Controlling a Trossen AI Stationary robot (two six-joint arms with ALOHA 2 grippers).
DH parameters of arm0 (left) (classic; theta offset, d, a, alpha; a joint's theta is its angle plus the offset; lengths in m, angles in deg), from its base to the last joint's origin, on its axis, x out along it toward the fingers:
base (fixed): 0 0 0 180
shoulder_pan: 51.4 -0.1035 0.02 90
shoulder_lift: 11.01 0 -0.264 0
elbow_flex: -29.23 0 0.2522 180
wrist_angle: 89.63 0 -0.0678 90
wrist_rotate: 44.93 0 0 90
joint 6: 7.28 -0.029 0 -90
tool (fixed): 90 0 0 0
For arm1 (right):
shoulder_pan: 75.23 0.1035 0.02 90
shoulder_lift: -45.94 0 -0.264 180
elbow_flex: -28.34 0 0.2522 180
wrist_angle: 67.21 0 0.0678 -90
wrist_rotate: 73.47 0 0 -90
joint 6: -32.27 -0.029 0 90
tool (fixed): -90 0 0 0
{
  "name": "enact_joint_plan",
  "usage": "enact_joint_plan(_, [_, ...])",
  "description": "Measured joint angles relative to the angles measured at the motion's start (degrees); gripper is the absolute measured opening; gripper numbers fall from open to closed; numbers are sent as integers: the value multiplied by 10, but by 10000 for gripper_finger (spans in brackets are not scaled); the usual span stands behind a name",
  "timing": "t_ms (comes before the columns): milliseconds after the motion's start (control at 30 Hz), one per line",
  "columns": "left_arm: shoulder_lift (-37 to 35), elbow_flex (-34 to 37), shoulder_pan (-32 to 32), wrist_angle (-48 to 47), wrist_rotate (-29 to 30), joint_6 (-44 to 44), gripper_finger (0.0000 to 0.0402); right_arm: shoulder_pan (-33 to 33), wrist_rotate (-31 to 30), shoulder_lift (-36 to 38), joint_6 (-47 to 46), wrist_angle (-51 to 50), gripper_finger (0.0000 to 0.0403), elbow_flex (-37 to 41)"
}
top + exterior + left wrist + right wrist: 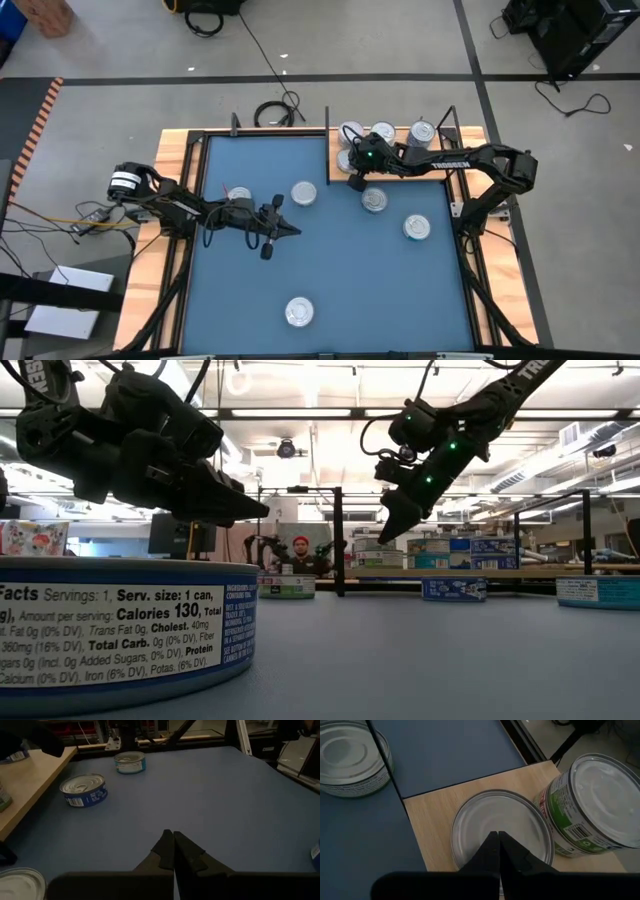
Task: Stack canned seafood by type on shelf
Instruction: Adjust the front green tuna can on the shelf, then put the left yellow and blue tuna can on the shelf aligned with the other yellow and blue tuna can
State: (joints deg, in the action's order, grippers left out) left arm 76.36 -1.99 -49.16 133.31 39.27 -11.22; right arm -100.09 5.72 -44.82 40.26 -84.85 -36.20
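Observation:
The wooden shelf [402, 130] lies at the mat's far right edge and carries several silver-lidded tins [422, 132]. More tins stand on the blue mat [304, 193] [375, 200] [416, 228] [298, 312]. My right gripper [355, 182] is shut and hovers over the shelf's near left corner. In its wrist view the shut fingertips [498, 836] point down at a tin lid [520, 820], beside a taller green-labelled tin [597, 805]. The low view shows that gripper [388, 535] raised clear. My left gripper [288, 230] [173, 839] is shut above the mat's left middle.
A thin black upright post [327, 130] stands at the shelf's left end, with another [452, 125] at its right. One tin [238, 194] sits partly under my left arm. A wooden frame [180, 180] borders the mat. A person [300, 555] sits in the room beyond.

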Motion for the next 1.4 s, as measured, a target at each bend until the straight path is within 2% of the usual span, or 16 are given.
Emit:
enact_joint_plan(167, [-27, 0, 0, -19, 2, 8, 1, 3, 0, 0, 7, 2, 2, 1])
enact_joint_plan(267, [-52, 0, -4, -26, 2, 1, 1, 5, 1, 0, 10, 37, 2, 18])
enact_joint_plan(600, [-135, 0, -15, -167, 7, -1, 1, 9, -3, 1, -6, 127, 2, 85])
enact_joint_plan(933, [-221, 0, -15, -272, 20, 3, 1, 22, -16, 20, 5, 122, 2, 89])
enact_joint_plan(1100, [-255, -23, -15, -386, 31, 11, 1, 43, -42, 45, 5, 124, 2, 89])
enact_joint_plan(1400, [-256, -121, -14, -609, 81, 16, 1, 101, -68, 74, -4, 125, 2, 89])
